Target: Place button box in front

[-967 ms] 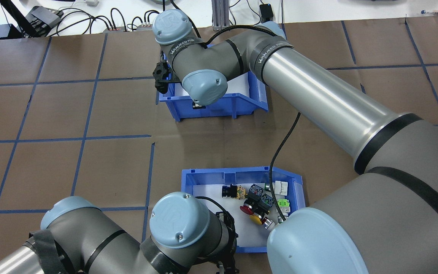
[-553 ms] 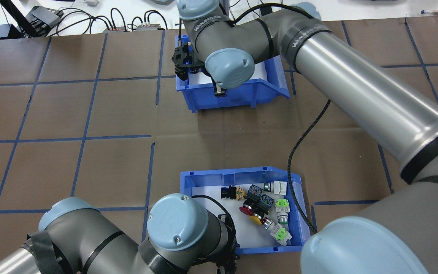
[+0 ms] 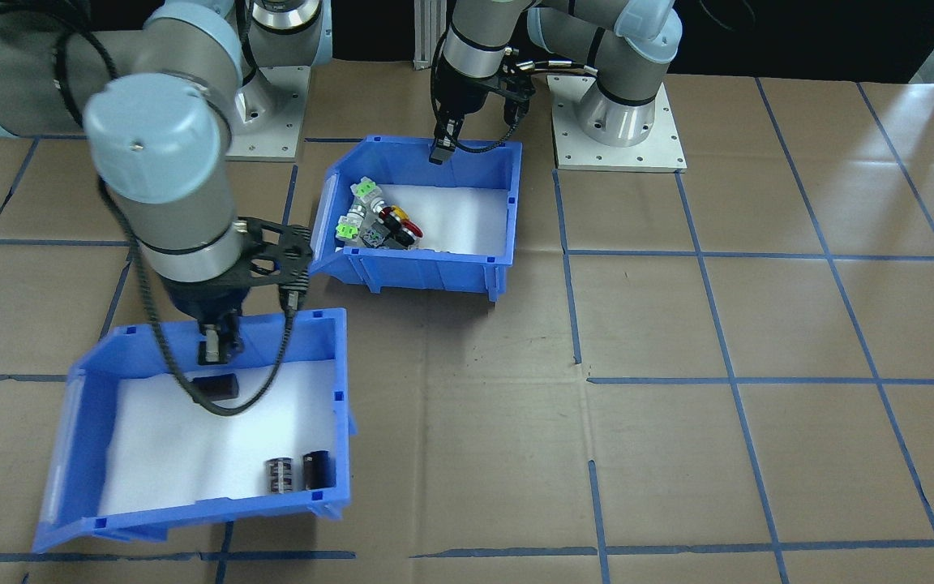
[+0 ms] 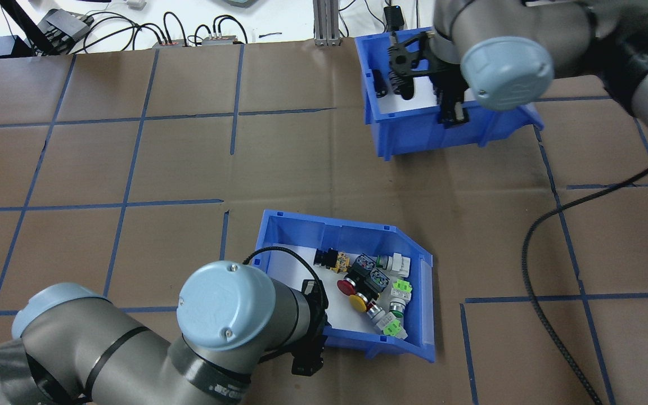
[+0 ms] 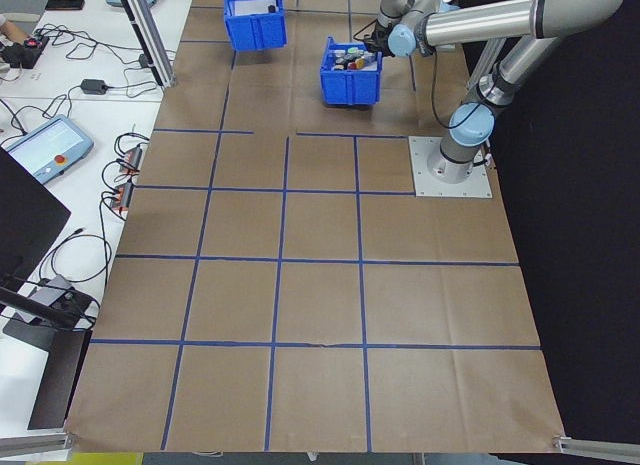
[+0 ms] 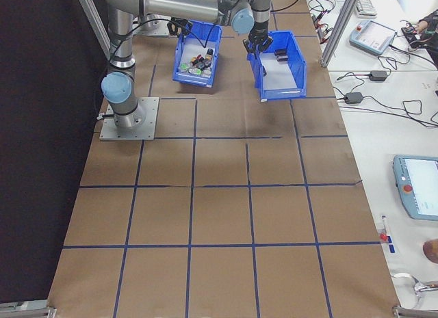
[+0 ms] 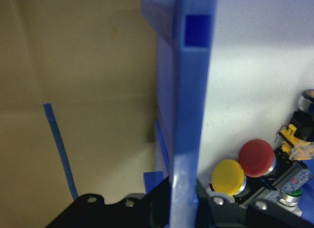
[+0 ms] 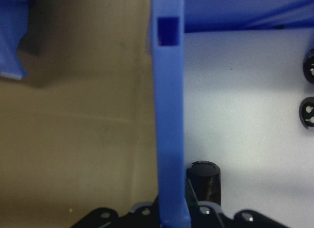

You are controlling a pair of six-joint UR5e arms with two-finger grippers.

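Observation:
The button box (image 4: 329, 224) is a blue bin with a white liner. It sits near the robot's side and holds red, yellow, green and black push-buttons (image 4: 370, 287). My left gripper (image 4: 307, 360) is shut on its near wall, which runs between the fingers in the left wrist view (image 7: 184, 208). The front-facing view shows the same grip (image 3: 440, 152) on the button box (image 3: 426, 272). My right gripper (image 4: 452, 115) is shut on the wall of the other blue bin (image 4: 414, 138), which looks tilted and raised (image 3: 191, 503) and holds black cylinders (image 3: 278, 474).
The two arm bases (image 3: 617, 122) stand behind the button box. A white bench with cables (image 4: 133, 28) and an aluminium post (image 4: 324, 22) borders the far edge. Brown table (image 4: 104, 163) with blue tape lines spreads to the left.
My right arm has carried the bin of black cylinders to the right and toward the far edge. The button box has shifted slightly away from the robot and turned, with my left gripper still on it.

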